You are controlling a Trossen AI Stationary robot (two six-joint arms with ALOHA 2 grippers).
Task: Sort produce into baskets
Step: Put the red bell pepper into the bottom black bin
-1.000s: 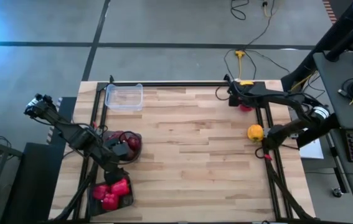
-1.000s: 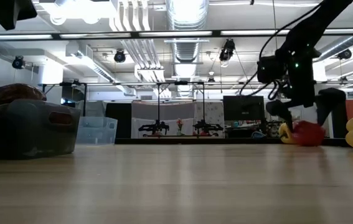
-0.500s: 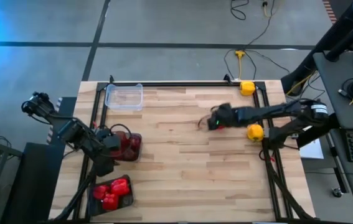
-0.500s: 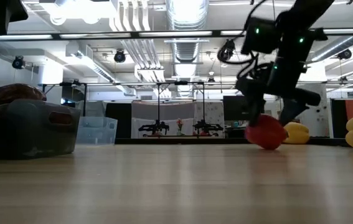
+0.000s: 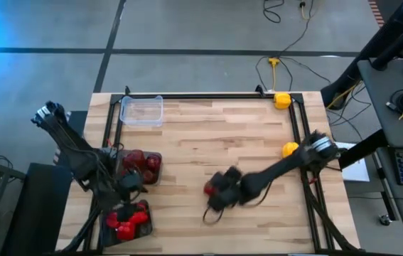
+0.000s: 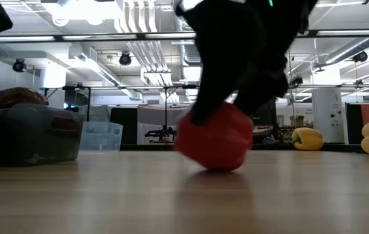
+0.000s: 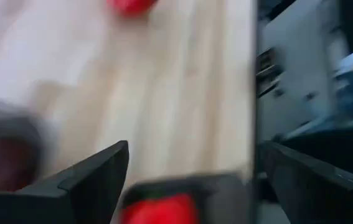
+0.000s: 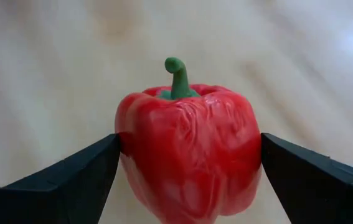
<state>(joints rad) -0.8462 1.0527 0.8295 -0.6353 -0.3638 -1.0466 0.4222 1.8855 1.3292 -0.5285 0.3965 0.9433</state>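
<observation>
Right pincer (image 5: 217, 197) clamped on red pepper (image 8: 188, 158) at counter (image 5: 215, 135) centre-six o'clock, wrist view alone shows its green stem, left pincer (image 5: 131, 186) apart at eight o'clock between dark baskets (image 5: 144, 158).

High view looks straight down on the tabletop (image 5: 208, 142); low view looks level across it; both share the red pepper (image 6: 214, 138), close to the low camera

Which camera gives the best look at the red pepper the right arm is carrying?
The right wrist view: the red pepper fills it, green stem visible, between the right gripper fingers. The low view shows it close but partly hidden by the arm. From above it is a small red patch. The left wrist view shows only a blurred red bit, perhaps it.
</observation>
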